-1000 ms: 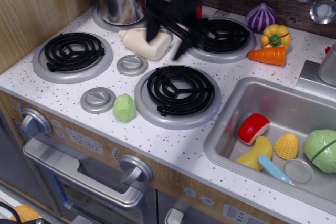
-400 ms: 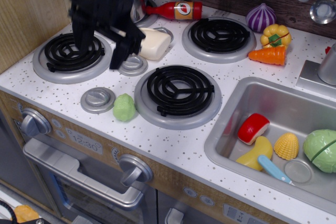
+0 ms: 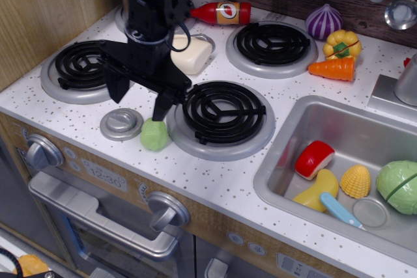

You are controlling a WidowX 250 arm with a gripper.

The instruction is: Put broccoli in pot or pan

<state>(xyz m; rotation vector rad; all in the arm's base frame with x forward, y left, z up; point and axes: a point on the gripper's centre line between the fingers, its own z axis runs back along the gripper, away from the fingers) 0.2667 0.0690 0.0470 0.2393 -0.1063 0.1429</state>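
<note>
Jaws spread wide and empty, poised just above the broccoli (image 3: 154, 134) near the tabletop's front edge. Risk of nudging it off that edge — one finger too close. Pot mostly hidden behind arm, back-left corner.

The black gripper (image 3: 139, 96) hangs with its jaws spread apart just above the broccoli (image 3: 154, 134), one fingertip close over it. The broccoli lies on the speckled countertop (image 3: 215, 183), touching the left rim of the front burner (image 3: 221, 116), beside a round knob (image 3: 121, 123).
</note>
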